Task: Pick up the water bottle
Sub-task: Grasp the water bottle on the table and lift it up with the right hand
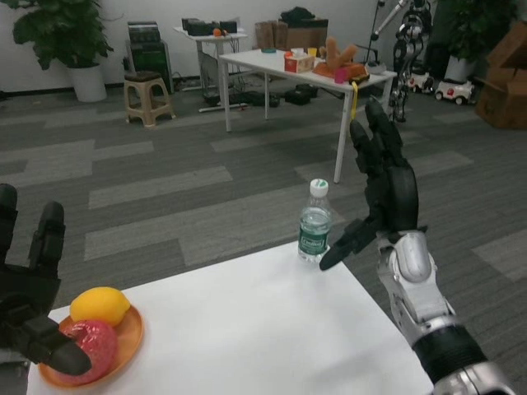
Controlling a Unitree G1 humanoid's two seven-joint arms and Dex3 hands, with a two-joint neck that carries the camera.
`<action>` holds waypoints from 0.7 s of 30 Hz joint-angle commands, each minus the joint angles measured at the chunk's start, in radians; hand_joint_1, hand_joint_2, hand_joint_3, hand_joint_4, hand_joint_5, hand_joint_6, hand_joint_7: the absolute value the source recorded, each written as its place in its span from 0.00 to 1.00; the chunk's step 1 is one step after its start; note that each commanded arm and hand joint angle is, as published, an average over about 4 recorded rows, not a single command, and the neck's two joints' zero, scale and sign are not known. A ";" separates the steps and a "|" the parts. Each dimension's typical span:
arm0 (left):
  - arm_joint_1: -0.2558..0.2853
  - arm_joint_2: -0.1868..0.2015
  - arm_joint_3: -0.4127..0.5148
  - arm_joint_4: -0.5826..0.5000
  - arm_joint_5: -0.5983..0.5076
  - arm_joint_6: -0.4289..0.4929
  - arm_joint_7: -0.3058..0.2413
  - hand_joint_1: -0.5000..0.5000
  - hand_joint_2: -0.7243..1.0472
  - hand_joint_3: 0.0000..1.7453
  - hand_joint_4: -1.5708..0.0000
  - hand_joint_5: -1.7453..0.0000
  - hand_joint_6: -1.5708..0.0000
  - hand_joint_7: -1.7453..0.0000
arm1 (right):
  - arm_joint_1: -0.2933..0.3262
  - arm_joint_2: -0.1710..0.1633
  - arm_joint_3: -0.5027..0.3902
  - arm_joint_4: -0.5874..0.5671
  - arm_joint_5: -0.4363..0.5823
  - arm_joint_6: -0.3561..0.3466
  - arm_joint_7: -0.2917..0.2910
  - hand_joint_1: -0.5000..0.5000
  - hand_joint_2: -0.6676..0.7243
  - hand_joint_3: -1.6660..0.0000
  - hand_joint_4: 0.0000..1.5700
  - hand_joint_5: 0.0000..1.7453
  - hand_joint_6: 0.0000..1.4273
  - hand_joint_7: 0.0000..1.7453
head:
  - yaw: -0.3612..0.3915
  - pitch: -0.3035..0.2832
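One water bottle (pixel 314 222) bears a green label, writing unreadable.

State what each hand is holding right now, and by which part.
Nothing is held. The right hand is open beside the water bottle, fingers apart, not closed on it. The left hand is open by the orange plate.

**Right hand raised and spread, left hand low at table's left edge**

Right hand (pixel 383 185) upright over the table's (pixel 263 329) far right corner, fingers apart and pointing up, thumb stretched out leftward, holding nothing. Silver right forearm rises from the bottom right. Left hand (pixel 29 296) at the near left edge, fingers extended upward, empty.
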 commanded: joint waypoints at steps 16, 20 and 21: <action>-0.024 0.001 -0.002 0.014 -0.001 0.003 0.008 0.02 0.00 0.01 1.00 1.00 1.00 1.00 | -0.224 -0.078 0.053 0.443 0.007 0.018 0.022 0.04 1.00 1.00 0.00 0.00 0.00 0.00 | -0.014 -0.001; -0.023 0.002 -0.005 0.013 -0.001 0.003 0.008 0.02 0.00 0.04 1.00 1.00 1.00 1.00 | -0.270 -0.083 0.090 0.552 0.007 0.019 0.026 0.05 0.99 1.00 0.00 0.00 0.00 0.00 | -0.018 -0.001; -0.022 0.002 -0.006 0.013 -0.001 0.003 0.008 0.02 0.00 0.04 1.00 1.00 1.00 1.00 | -0.285 -0.085 0.104 0.583 0.007 0.020 0.027 0.05 1.00 1.00 0.00 0.00 0.00 0.00 | -0.020 -0.001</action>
